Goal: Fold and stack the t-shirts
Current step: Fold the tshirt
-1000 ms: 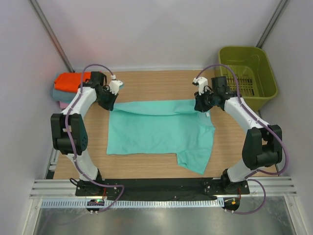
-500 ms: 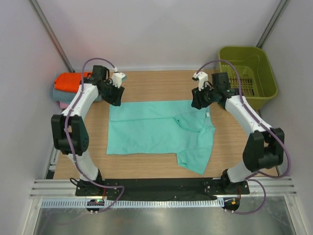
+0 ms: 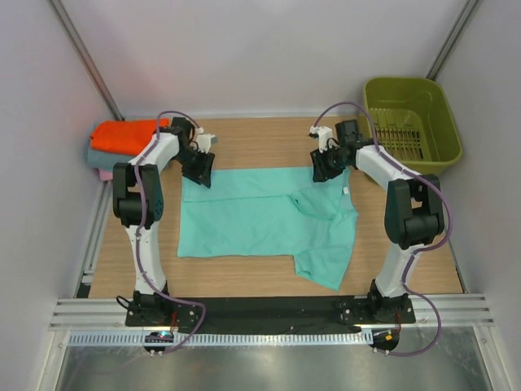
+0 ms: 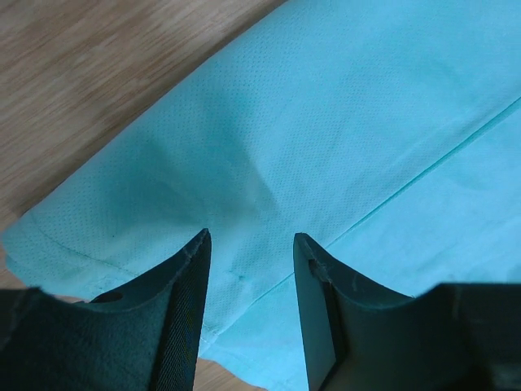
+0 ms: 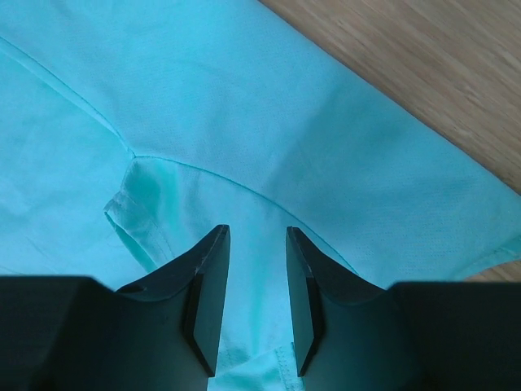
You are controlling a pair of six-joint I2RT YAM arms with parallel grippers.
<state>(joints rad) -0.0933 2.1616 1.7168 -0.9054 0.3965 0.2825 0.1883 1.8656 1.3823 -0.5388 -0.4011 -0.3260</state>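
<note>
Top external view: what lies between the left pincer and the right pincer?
The far edge of the mint-green t-shirt runs from the left pincer to the right pincer, nothing else, as the top external view shows.

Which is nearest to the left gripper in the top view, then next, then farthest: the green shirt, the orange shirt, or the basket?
1. Green shirt: its back left corner lies right under the left gripper.
2. Orange shirt: off to the left, at the back.
3. Basket: back right corner, farthest.
</note>
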